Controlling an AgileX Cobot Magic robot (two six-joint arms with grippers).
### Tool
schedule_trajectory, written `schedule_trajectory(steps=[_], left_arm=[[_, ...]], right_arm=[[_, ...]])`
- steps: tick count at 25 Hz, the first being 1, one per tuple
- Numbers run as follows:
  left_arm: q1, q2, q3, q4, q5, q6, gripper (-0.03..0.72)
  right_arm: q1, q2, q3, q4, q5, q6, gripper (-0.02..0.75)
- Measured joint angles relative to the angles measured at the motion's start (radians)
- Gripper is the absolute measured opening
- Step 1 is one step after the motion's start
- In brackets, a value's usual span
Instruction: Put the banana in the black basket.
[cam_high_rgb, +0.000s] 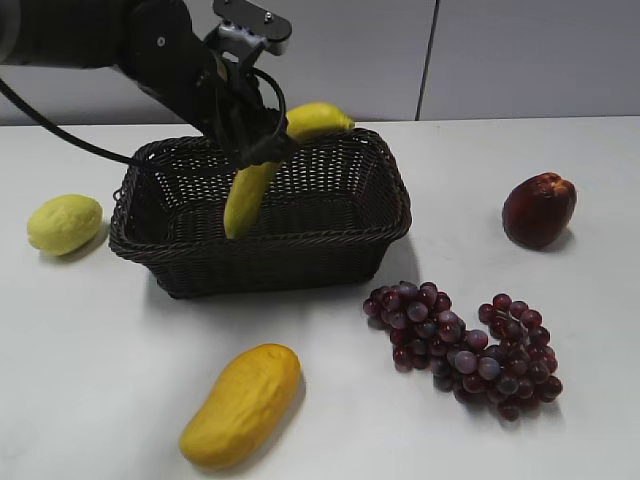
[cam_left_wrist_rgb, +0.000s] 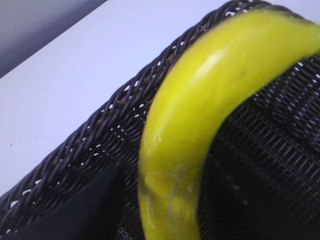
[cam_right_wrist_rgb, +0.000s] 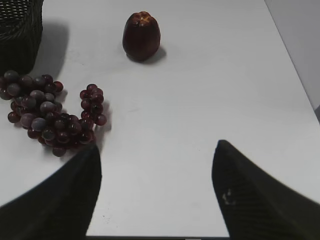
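Note:
The banana (cam_high_rgb: 250, 190) stands steeply inside the black basket (cam_high_rgb: 330, 240), its lower end down by the basket floor and its upper end (cam_high_rgb: 320, 118) above the back rim. My left gripper (cam_high_rgb: 262, 150) straddles the banana at its bend. In the left wrist view the banana (cam_left_wrist_rgb: 200, 120) runs between the two dark fingers (cam_left_wrist_rgb: 165, 210), and a thin strip of wicker (cam_left_wrist_rgb: 100, 145) shows on each side of it, so the jaws are open around it. My right gripper (cam_right_wrist_rgb: 157, 165) is open and empty over bare table.
A bumpy yellow-green lemon (cam_high_rgb: 64, 223) lies left of the basket. A plump orange-yellow mango (cam_high_rgb: 242, 404) lies in front of it. Purple grapes (cam_high_rgb: 465, 345) (cam_right_wrist_rgb: 50, 112) and a dark red apple (cam_high_rgb: 540, 208) (cam_right_wrist_rgb: 142, 36) lie to the right.

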Motion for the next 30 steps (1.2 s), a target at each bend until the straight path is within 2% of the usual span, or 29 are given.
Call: schedule_trajectory(steps=[3, 10, 16, 23, 27, 30], left_arm=[[0.000, -0.003, 0.000, -0.007, 0.003, 0.000, 0.647], [0.000, -0.101, 0.000, -0.035, 0.105, 0.000, 0.663], [0.000, -0.246, 0.000, -0.063, 0.298, -0.006, 0.664], [0.000, -0.384, 0.000, -0.063, 0.580, -0.074, 0.664], [0.000, -0.428, 0.000, -0.036, 0.734, -0.126, 0.660], [0.000, -0.457, 0.000, -0.014, 0.778, -0.159, 0.651]], right_arm=[[0.000, 0.000, 0.000, 0.000, 0.000, 0.000, 0.555], [0.000, 0.000, 0.000, 0.000, 0.000, 0.000, 0.555], [0.000, 0.000, 0.000, 0.000, 0.000, 0.000, 0.555], [0.000, 0.000, 0.000, 0.000, 0.000, 0.000, 0.555], [0.000, 0.000, 0.000, 0.000, 0.000, 0.000, 0.555], [0.000, 0.000, 0.000, 0.000, 0.000, 0.000, 0.555]])
